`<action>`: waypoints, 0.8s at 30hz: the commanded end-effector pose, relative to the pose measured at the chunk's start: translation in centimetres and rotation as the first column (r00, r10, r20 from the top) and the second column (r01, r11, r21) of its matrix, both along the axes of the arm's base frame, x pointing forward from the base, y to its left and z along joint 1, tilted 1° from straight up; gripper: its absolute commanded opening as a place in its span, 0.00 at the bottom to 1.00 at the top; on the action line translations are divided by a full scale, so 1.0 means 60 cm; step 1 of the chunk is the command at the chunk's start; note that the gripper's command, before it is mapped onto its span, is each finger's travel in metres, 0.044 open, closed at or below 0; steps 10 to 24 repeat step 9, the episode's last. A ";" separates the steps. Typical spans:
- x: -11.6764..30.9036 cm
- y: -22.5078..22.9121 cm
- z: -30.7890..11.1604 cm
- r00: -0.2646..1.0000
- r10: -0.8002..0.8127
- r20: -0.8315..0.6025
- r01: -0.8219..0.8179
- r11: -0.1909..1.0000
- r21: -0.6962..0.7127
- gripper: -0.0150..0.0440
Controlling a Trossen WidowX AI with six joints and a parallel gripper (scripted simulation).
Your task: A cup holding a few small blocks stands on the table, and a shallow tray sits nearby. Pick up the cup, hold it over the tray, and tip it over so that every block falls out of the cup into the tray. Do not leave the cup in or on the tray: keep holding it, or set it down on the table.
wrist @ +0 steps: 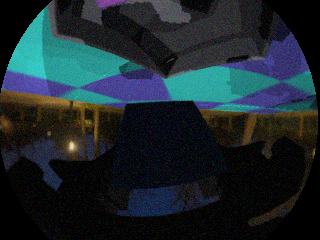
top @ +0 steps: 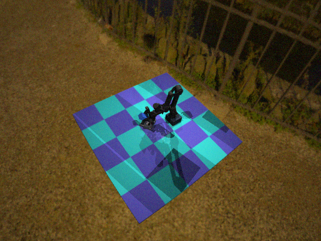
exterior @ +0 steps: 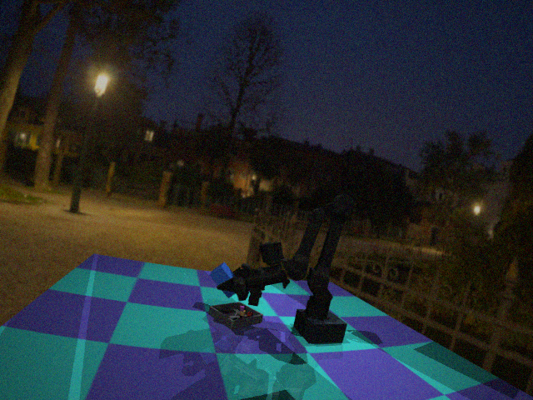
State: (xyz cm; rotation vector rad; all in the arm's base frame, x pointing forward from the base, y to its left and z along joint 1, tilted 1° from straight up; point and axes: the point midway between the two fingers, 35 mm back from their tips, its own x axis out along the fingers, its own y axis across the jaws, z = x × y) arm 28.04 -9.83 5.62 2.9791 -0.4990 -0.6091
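Purple and teal squares cover the table (top: 140, 205) (exterior: 167, 288) (wrist: 132, 87), the largest item inspected. On it stands 1 black arm (top: 176, 101) (exterior: 329, 245), with its base (top: 174, 121) (exterior: 321, 330) flat on the surface. The arm reaches out over 1 shallow grey tray (top: 147, 124) (exterior: 221, 315) (wrist: 210, 57), which lies on the table near the base. The gripper (top: 144, 116) (exterior: 226, 279) (wrist: 159, 132) is clamped on the blue cup (top: 142, 115) (exterior: 221, 273) (wrist: 170, 145), pinching it between its 2 fingers. The cup is raised clear of the table and steeply tilted, above the tray's far side in the exterior view. Small blocks lie inside the tray: 1 magenta block (exterior: 242, 307) (wrist: 109, 2) and at least 1 reddish block (exterior: 249, 314). Exact count: cannot be determined. Cup interior: hidden; any remaining contents cannot be confirmed.
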 end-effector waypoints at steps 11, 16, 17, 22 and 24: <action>-0.004 0.000 -0.002 0.999 -0.006 0.039 0.006 1.000 -0.009 0.25; -0.004 0.000 -0.002 0.999 -0.006 0.039 0.006 1.000 -0.009 0.25; -0.004 0.000 -0.002 0.999 -0.006 0.039 0.006 1.000 -0.009 0.25; -0.004 0.000 -0.002 0.999 -0.006 0.039 0.006 1.000 -0.009 0.25; -0.004 0.000 -0.002 0.999 -0.006 0.039 0.006 1.000 -0.009 0.25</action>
